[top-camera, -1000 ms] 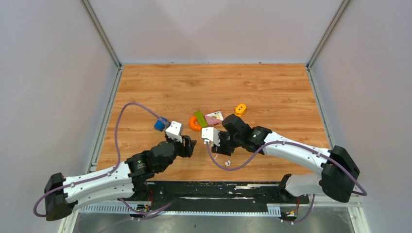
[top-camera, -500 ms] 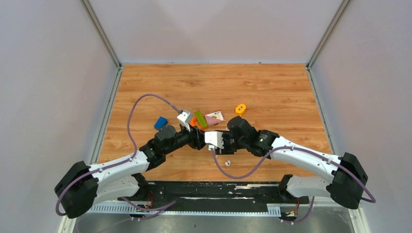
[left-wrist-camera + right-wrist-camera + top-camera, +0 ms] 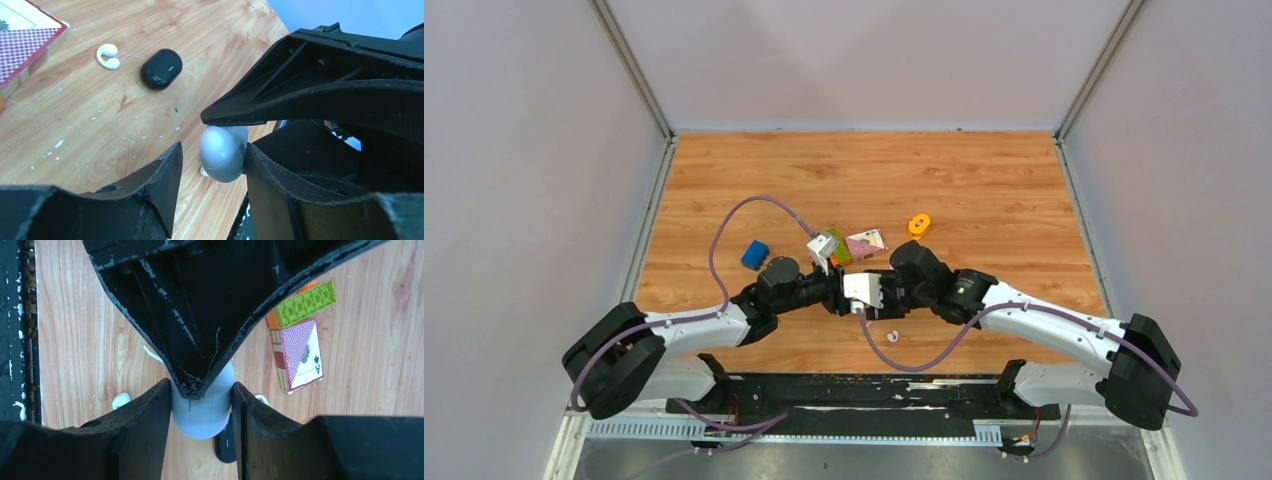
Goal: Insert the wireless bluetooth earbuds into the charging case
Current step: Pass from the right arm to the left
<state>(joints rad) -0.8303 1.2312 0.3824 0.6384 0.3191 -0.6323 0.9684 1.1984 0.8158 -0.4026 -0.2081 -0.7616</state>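
My right gripper [image 3: 201, 386] is shut on a pale grey-white oval charging case [image 3: 202, 412] and holds it above the table. The case is closed. My left gripper [image 3: 212, 148] is open and straddles the same case [image 3: 223, 152]. Its right finger [image 3: 270, 185] touches the case and its left finger stands apart. The grippers meet at table centre [image 3: 849, 294]. A closed black case [image 3: 161, 68] lies on the wood. White earbuds lie loose: one C-shaped [image 3: 108, 55], one near the front edge [image 3: 892, 336], two beside my right fingers [image 3: 121, 400] [image 3: 261, 399]. No black earbuds show.
A playing-card box [image 3: 865, 242], a green brick [image 3: 836, 247] and an orange piece beneath it lie just behind the grippers. An orange ring [image 3: 918, 224] sits further right and a blue block [image 3: 754, 254] to the left. The black base rail [image 3: 25, 340] runs along the near edge.
My left arm has swung right and forward from beside the blue block until its open jaws straddle the case in my right gripper. The right arm has barely moved.
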